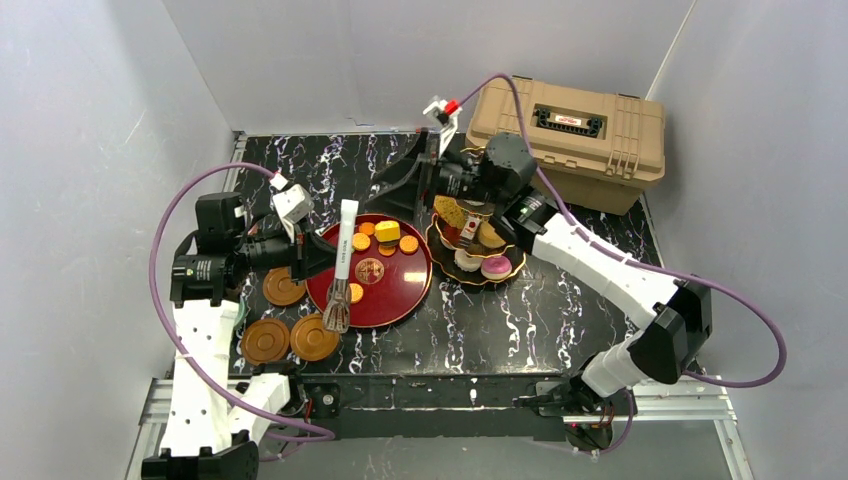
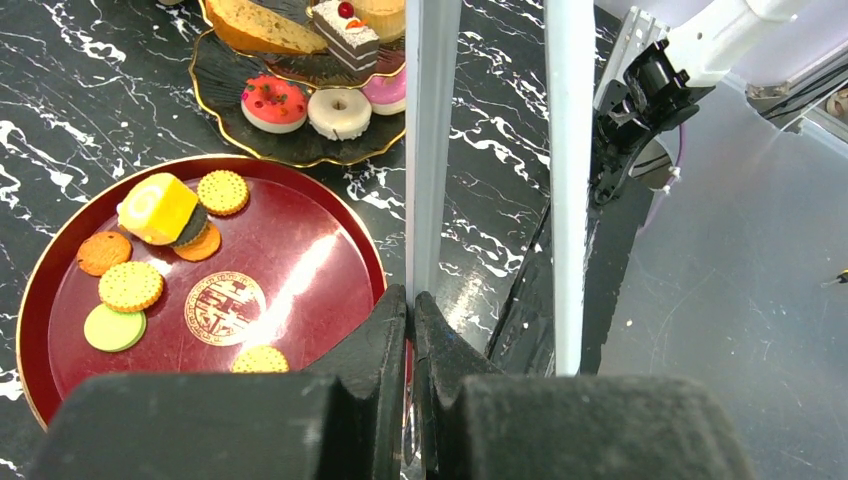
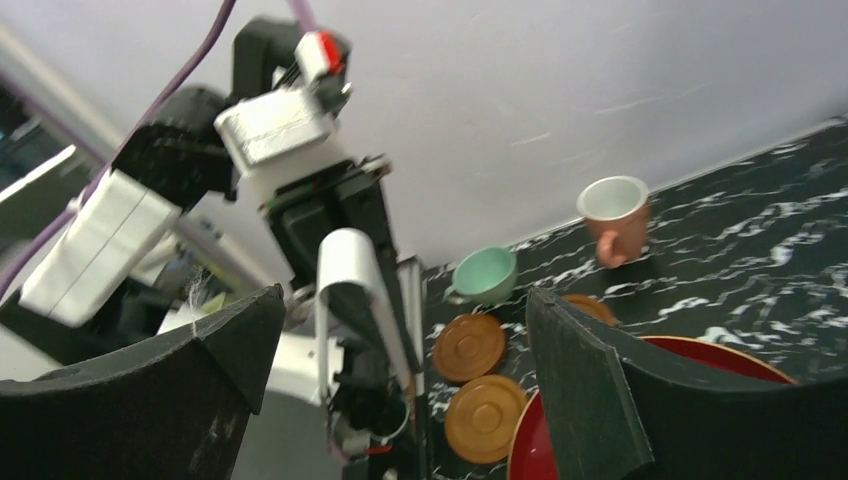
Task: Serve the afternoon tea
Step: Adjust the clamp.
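Pastries [image 1: 497, 266] sit on the dark three-tier stand [image 2: 222, 98], right of centre on the worktop [image 1: 560, 320], and biscuits [image 1: 361, 241] lie on the red tray [image 1: 400, 300] just beside it. The left pincer [image 2: 412, 330] is pinching the handle of the metal whisk [image 2: 432, 150] over the tray. The right pincer [image 3: 400, 330] hangs spread wide near the tray's far side.
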Tool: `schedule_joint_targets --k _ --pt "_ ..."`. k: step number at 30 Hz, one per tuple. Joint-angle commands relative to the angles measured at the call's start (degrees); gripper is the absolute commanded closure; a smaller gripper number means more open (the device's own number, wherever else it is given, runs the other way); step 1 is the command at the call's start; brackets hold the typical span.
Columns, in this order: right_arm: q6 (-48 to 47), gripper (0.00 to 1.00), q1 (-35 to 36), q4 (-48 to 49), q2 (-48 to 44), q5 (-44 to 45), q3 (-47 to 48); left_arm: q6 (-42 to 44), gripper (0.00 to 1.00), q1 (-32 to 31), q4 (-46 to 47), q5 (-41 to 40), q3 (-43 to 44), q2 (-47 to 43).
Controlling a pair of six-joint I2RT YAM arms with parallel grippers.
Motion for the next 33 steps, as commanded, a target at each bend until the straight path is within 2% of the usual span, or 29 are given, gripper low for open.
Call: schedule_joint_targets --k 1,7,14,17,21,24,30,31,33 --pt "-4.38 0.02 3.15 1.25 1.13 -10.27 1.74 -0.02 1.0 -0.22 -1.26 2.52 2.64 -0.46" --pt "-7.97 0.02 7.29 -0.76 2.57 -10.85 2.07 0.07 1.0 -0.22 -1.73 1.75 3.68 0.23" --pt "-10.33 0.03 11.9 -1.91 3.14 -4.38 0.8 0.2 1.0 -0.22 -1.72 1.29 4.48 0.5" --pt "-9.48 0.11 12.25 -0.97 3.9 -3.29 0.37 0.34 1.0 -0.22 -1.81 1.52 4.55 0.07" --pt "-7.36 0.3 12.35 1.3 4.93 -3.59 0.03 0.38 1.0 -0.22 -2.44 2.18 4.95 -0.47" --pt "-7.31 0.41 12.35 1.43 5.44 -3.88 0.1 0.94 1.0 -0.22 -3.49 2.85 5.63 -0.62" --pt "-9.62 0.8 12.34 0.65 4.0 -1.61 -0.24 3.2 1.0 -0.22 -5.64 2.27 5.93 -0.69" --pt "-10.52 0.81 12.34 0.19 3.54 -0.82 -0.29 3.56 1.0 -0.22 -6.04 1.93 6.1 -0.66" --pt "-12.39 0.81 12.35 -0.89 2.61 0.82 -0.97 3.66 0.89 -0.22 -6.21 0.56 6.45 -0.48"
